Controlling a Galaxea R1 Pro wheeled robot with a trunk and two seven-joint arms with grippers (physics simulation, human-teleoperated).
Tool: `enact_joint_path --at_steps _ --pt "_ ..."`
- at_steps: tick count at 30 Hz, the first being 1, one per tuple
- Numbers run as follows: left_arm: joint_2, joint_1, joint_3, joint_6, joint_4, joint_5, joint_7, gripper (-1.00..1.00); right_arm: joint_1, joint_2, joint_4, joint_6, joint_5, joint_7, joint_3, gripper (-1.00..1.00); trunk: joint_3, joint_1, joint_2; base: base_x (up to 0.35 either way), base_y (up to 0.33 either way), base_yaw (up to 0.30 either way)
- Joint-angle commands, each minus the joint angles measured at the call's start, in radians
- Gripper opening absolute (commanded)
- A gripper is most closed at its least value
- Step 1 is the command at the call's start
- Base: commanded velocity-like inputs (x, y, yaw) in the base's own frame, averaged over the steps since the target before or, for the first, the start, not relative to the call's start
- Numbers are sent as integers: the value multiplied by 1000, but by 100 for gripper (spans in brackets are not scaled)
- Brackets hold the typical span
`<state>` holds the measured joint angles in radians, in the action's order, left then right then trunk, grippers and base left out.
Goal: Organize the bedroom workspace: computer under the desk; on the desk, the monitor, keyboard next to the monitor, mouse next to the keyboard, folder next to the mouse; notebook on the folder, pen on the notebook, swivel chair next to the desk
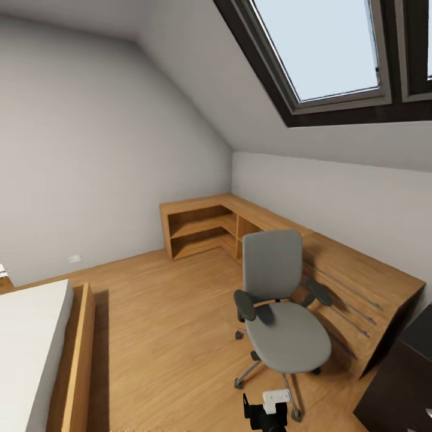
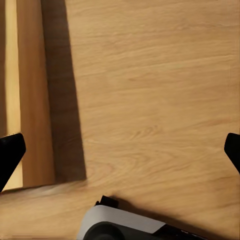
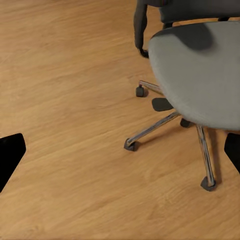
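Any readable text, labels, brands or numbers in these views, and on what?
None. The swivel chair, the light wood cabinet, the bed and the small white plate on the wall carry no legible marks.

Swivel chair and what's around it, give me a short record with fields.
chair: grey-upholstered swivel chair with black armrests, upright on light wood floor
seat: bare
beside chair: light wood corner cabinet with bar handles
at left: white bed in wood frame
overhead: dark-framed skylight
right tool: open, above floor near chair base
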<state>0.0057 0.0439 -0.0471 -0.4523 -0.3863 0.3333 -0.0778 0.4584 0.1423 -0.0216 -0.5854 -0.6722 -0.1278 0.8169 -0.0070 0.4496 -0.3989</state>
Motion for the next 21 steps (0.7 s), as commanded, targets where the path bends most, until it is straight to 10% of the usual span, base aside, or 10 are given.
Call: enact_joint_path --at_steps 1,21 --pt "1 1 -5 -1 -2 0 -8 100 0 0 0 0 0 -9 9 100 -2 0 -1 0 0 232" --pt "0 1 -5 0 -2 0 -8 100 0 0 0 2 0 -10 8 100 -29 0 -1 0 0 144"
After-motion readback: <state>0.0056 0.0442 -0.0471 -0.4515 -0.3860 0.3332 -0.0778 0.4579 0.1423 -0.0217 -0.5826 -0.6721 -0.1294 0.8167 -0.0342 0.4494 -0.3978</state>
